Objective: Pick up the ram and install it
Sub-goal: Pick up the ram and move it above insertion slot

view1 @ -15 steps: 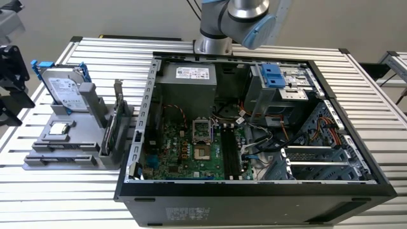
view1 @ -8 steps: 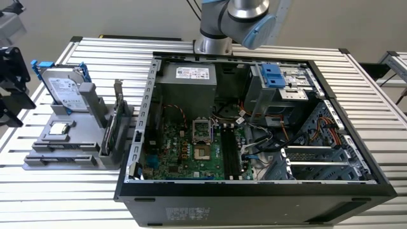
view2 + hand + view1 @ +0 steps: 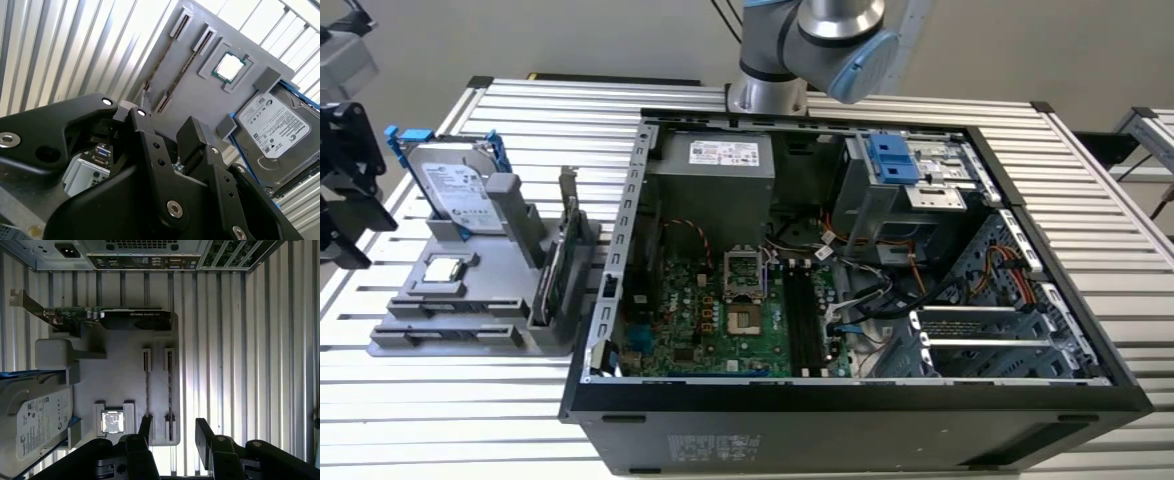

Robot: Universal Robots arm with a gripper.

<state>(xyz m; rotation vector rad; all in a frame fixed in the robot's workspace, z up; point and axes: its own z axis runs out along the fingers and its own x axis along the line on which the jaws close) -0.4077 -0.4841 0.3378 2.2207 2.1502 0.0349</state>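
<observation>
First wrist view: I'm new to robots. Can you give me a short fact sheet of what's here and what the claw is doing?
Gripper: open, holding nothing, above one end of the tray
Ram sticks: two, standing on edge in the tray's slots, neither gripped
Tray: grey holder on the slatted table
Also on the tray: processor chip, hard drive, graphics card
Computer case: side open, lying beside the tray
Task status: ram not yet picked up
</observation>
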